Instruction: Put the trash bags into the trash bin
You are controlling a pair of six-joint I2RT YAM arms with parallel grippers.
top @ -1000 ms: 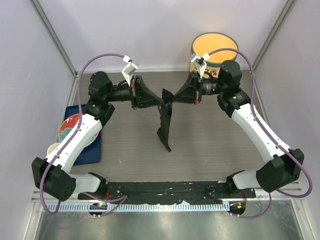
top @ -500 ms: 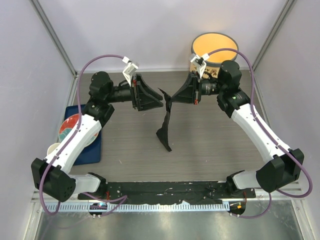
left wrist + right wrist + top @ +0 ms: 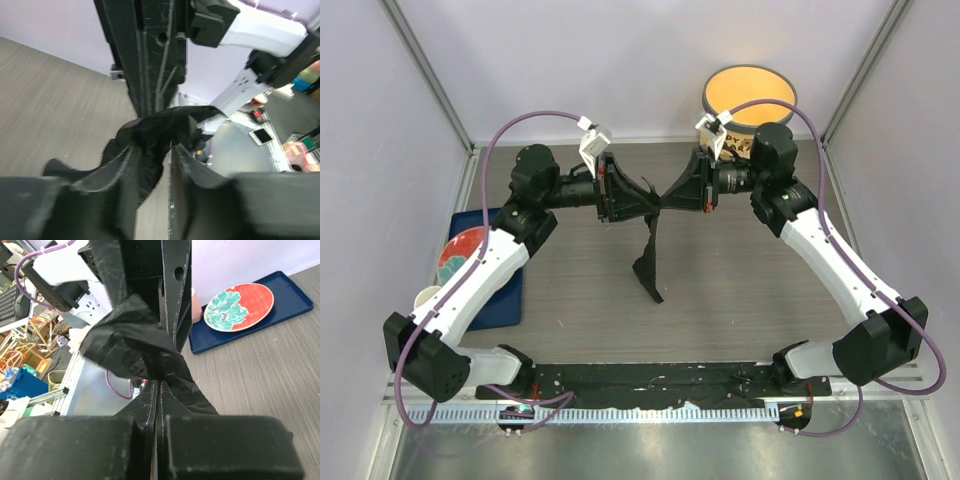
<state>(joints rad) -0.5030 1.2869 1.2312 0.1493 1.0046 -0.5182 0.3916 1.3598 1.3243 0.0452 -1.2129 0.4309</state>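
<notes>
Trash bag [image 3: 649, 262], a narrow twist of glossy black film, is pinched at its top by the right gripper [image 3: 666, 197]. That gripper's fingers press together on the plastic, with only a hairline slit between them in the right wrist view. The left gripper [image 3: 648, 203] meets it nose to nose from the other side. Its fingers stand a little apart with the bunched film between them, and a thin strip of grey bench shows in the gap beside the bag.

From the two grippers the film hangs over the middle of the bench, its crinkled tail trailing toward the near edge. Whether the tail touches the surface cannot be told.

The trash bin [image 3: 750, 68] stands upright at the far right corner, just behind the right wrist and apart from the bag. Along the left edge lies a blue tray [image 3: 510, 300] carrying a red and green flowered plate [image 3: 463, 255], with a beige cup [image 3: 427, 297] at its near end.
</notes>
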